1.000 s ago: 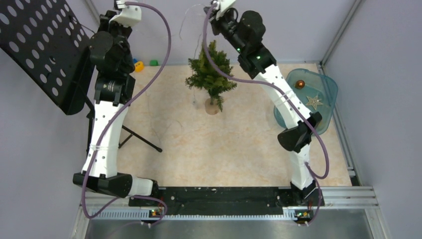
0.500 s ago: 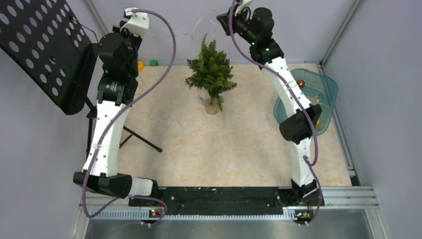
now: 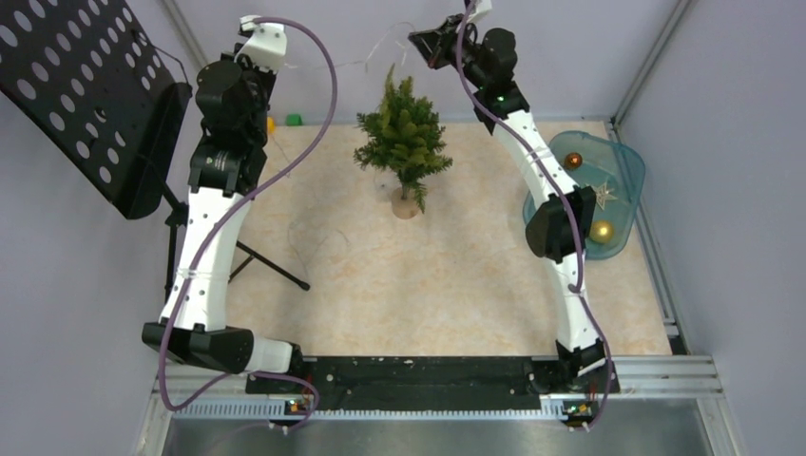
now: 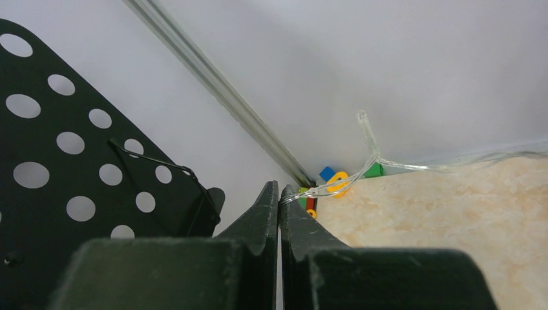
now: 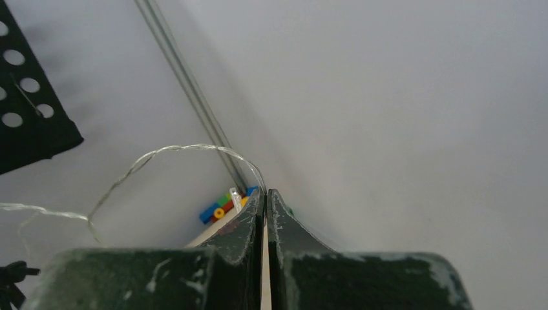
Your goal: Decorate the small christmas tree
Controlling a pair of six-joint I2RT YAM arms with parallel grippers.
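The small christmas tree (image 3: 404, 142) stands upright on its round wooden base (image 3: 406, 204) at the back middle of the table. A thin clear light wire (image 4: 388, 165) hangs in the air behind and above the treetop, strung between both grippers. My left gripper (image 4: 279, 194) is high at the back left, shut on one end of the wire. My right gripper (image 5: 265, 192) is raised at the back, right of the treetop, and is shut on the wire (image 5: 161, 152) too. Neither gripper touches the tree.
A clear teal tray (image 3: 623, 157) at the right edge holds an orange ball (image 3: 573, 160), a star (image 3: 602, 196) and a gold ball (image 3: 601, 231). A black perforated music stand (image 3: 86, 85) fills the left side. Small coloured blocks (image 4: 336, 181) lie in the back left corner.
The right arm has swung down, uncovering more of the tray. The left gripper shifted slightly right. The wire now runs tauter between them.
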